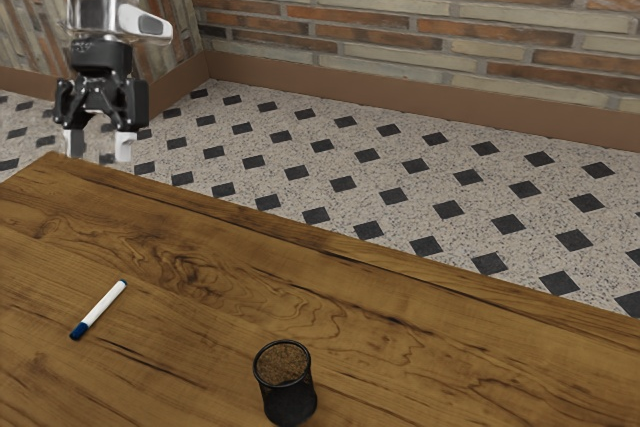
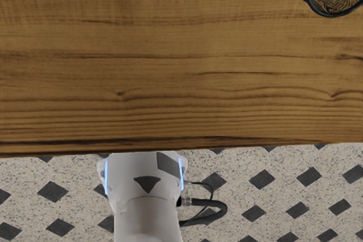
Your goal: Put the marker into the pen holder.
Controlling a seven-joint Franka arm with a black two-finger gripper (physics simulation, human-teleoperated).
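Below the pincer [image 1: 98,150]: marker [image 1: 100,309] flat, pen holder [image 1: 289,403] upright.
Pincer: released, empty.
Marker: straddle mid-length crosswise, lower fully, then close.

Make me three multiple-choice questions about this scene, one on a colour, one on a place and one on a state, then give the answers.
1. What colour is the pen holder?
A) Red
B) Black
C) White

2. Where is the marker?
A) In the pen holder
B) On the floor
C) On the table

3. How is the gripper?
A) Open
B) Shut on the marker
C) Shut on the pen holder

Answers:
1. B: its wall and rim are black.
2. C: it lies flat on the wood, apart from the pen holder.
3. A: its fingers stand apart with nothing between them.
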